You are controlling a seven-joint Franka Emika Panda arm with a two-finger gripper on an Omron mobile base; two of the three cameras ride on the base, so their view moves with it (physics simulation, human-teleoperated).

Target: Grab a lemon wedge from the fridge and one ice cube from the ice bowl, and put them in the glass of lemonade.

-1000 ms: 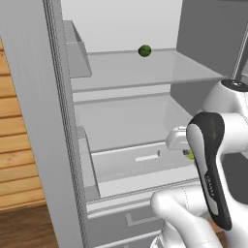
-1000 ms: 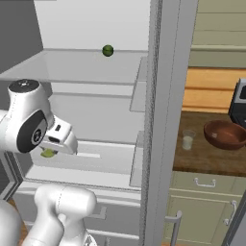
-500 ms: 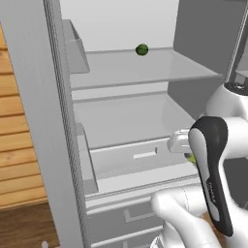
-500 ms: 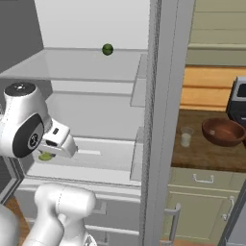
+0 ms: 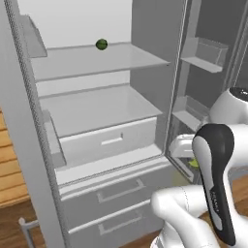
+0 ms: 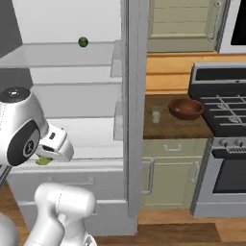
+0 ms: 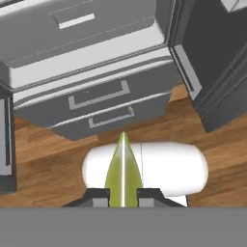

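Observation:
My gripper (image 7: pixel 123 195) is shut on the lemon wedge (image 7: pixel 123 173), a pale yellow-green sliver pointing away from the hand. It hangs above the wooden floor in front of the fridge's (image 5: pixel 97 116) lower drawers. From the base, the wedge (image 5: pixel 193 163) peeks out under the white hand beside the open right door, and again as the wedge (image 6: pixel 43 161) low in front of the fridge (image 6: pixel 129 96). The reddish-brown ice bowl (image 6: pixel 186 108) sits on the counter right of the fridge. The glass of lemonade (image 6: pixel 156 114) stands just left of it.
A dark green ball (image 5: pixel 101 44) rests on the upper fridge shelf. Both fridge doors stand open, the right one (image 5: pixel 208 58) close to the arm. A stove (image 6: pixel 221 101) stands right of the counter. Two drawers (image 7: pixel 96 101) lie below the hand.
The whole picture has shifted: the base has moved, bringing counter, bowl and stove further into the right view. The hand, still holding the wedge, now sits outside the fridge front.

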